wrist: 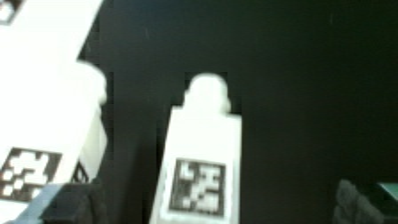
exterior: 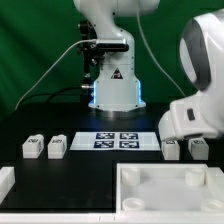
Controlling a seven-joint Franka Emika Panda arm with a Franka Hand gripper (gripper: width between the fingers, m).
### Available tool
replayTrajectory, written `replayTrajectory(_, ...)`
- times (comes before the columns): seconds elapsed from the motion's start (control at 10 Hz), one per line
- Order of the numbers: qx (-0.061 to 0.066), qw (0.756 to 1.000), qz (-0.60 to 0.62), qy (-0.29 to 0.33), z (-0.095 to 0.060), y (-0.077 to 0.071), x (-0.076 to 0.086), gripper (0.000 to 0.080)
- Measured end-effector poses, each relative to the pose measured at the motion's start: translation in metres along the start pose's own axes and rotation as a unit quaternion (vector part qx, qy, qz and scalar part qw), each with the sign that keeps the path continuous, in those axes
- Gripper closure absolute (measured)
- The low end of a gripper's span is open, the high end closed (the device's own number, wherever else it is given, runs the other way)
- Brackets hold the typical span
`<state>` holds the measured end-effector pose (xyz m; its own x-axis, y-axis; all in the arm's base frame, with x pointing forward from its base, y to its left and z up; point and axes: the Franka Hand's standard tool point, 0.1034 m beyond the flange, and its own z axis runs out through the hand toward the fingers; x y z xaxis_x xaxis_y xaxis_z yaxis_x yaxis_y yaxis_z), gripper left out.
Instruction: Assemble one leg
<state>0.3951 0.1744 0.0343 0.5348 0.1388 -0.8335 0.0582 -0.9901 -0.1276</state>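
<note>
In the wrist view a leg [wrist: 205, 150], a small white block with a black-and-white tag, lies on the black table between my gripper's [wrist: 217, 206] two fingers. The jaws stand wide apart with dark table on both sides of the leg, so the gripper is open and touches nothing. A second tagged leg [wrist: 27, 172] lies beside it. In the exterior view two legs [exterior: 33, 148] [exterior: 58, 147] lie at the left and two legs [exterior: 171, 149] [exterior: 197, 149] at the right. The gripper itself shows there at the right.
The large white panel [exterior: 165, 190] with raised corner sockets lies at the front. The marker board [exterior: 120, 139] lies before the robot base [exterior: 113, 85]. The arm's white links [exterior: 198, 90] hang over the exterior view's right. A white piece [exterior: 5, 181] sits at the front left.
</note>
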Motion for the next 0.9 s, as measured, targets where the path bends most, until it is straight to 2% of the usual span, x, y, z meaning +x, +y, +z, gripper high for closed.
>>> replayTrajectory(0.1, 0.003, 1.0, -0.001, 0.009, -0.002, -0.001, 0.008, 0.015)
replayTrajectory(0.2, 0.002, 1.0, 0.0, 0.008, 0.0, -0.002, 0.006, 0.015)
replayTrajectory(0.7, -0.001, 1.0, -0.004, 0.008, 0.026, -0.002, 0.011, 0.015)
replayTrajectory(0.8, -0.001, 1.0, -0.004, 0.008, 0.025, -0.002, 0.011, 0.0181)
replayTrajectory(0.9, -0.001, 1.0, -0.004, 0.008, 0.025, -0.002, 0.011, 0.0364)
